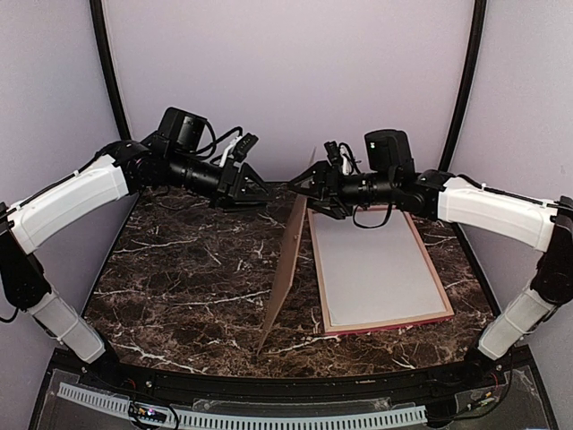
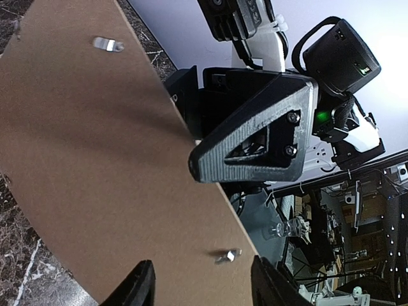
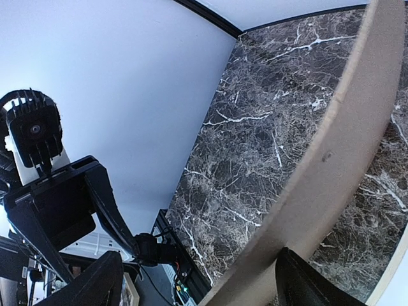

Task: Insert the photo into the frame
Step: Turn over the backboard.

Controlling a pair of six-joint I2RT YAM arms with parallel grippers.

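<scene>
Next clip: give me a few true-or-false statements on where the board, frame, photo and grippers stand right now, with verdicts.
1. The brown backing board is tilted up steeply. True.
2. The frame lies flat on the table, right of the board. True.
3. The photo in the frame shows its red sunset upward. False: only a plain white side faces up.
4. The left gripper is shut. False: its fingers stand apart.
5. The board's edge runs between the right gripper's spread fingers. True.
</scene>
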